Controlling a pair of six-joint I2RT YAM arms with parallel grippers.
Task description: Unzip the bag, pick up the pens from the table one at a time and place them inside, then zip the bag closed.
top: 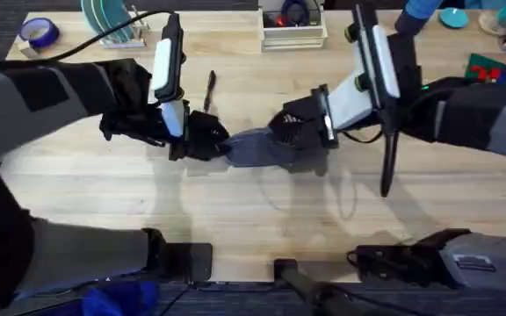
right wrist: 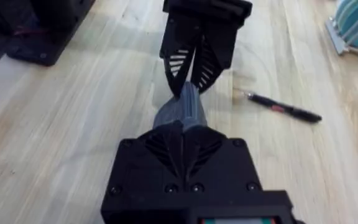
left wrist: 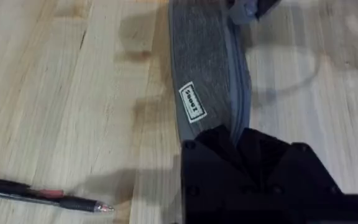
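1. Above the middle of the light wooden butcher-block surface [top: 262, 211] hangs the oblong blue-grey fabric pouch [top: 257, 149], stretched between the two arms.
2. Left tool [top: 220, 145] is at the pouch's left end, and from the right wrist view its black ribbed fingers [right wrist: 180, 65] are pressed together, pinching the tip of that end.
3. Right tool [top: 281, 133] sits partway along the pouch's zipper edge; its black fingers [right wrist: 166, 146] meet there, pinching the zipper pull.
4. From the left wrist view, the pouch's zipper line runs lengthwise beside a small white label [left wrist: 191, 103].
5. Slim black pen [top: 209, 90] lies on the surface beyond the pouch, well apart from it, close behind the left arm.
6. Farther back, a white wire rack with teal plates [top: 112, 22] stands at the far edge.
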